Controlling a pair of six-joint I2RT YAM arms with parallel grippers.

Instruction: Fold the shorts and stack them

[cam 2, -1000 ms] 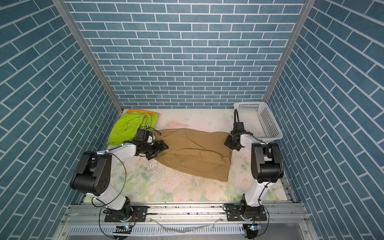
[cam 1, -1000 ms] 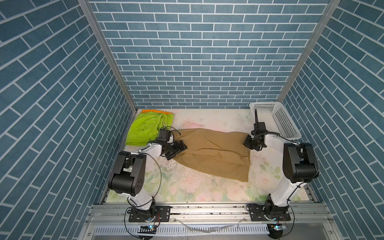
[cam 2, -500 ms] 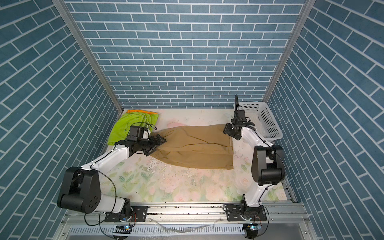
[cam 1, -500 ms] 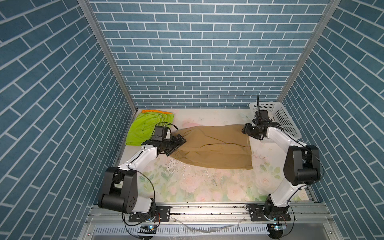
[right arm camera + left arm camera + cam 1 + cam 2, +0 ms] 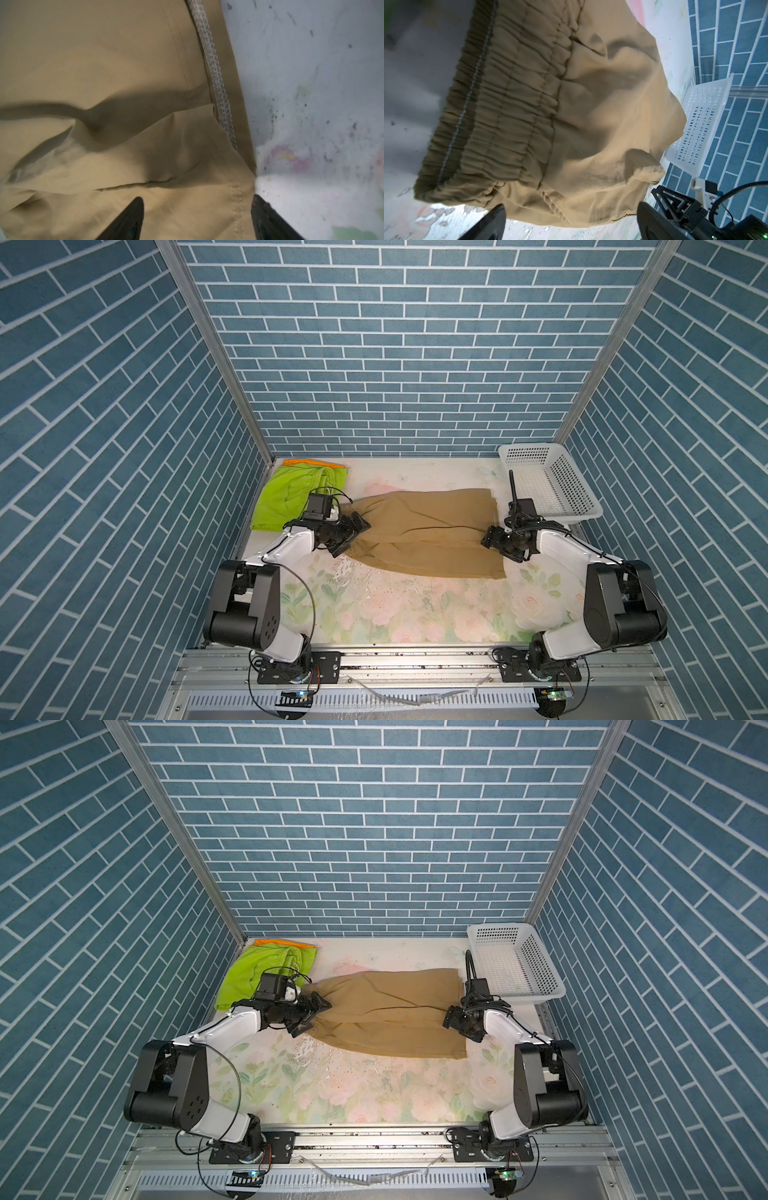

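Observation:
The tan shorts (image 5: 428, 531) (image 5: 390, 1011) lie flat across the middle of the table, waistband to the left and leg hems to the right. My left gripper (image 5: 351, 537) (image 5: 312, 1018) is open at the gathered waistband (image 5: 512, 99), its jaws apart with nothing between them (image 5: 571, 220). My right gripper (image 5: 492, 541) (image 5: 451, 1021) hovers open over the hem corner (image 5: 234, 199), holding nothing (image 5: 197, 207). The lime green shorts (image 5: 291, 497) (image 5: 253, 973) lie in the back left corner on the orange shorts (image 5: 316, 463) (image 5: 282, 943), of which only a strip shows.
A white perforated basket (image 5: 528, 446) (image 5: 498, 925) stands at the back right against the wall, just behind the right arm. Blue brick walls close in three sides. The floral tabletop (image 5: 395, 614) stretches bare toward the front rail.
The right gripper opened and let go of the tan shorts' hem, then drew back toward the front. The shorts now lie folded over. The left gripper stayed open at the waistband.

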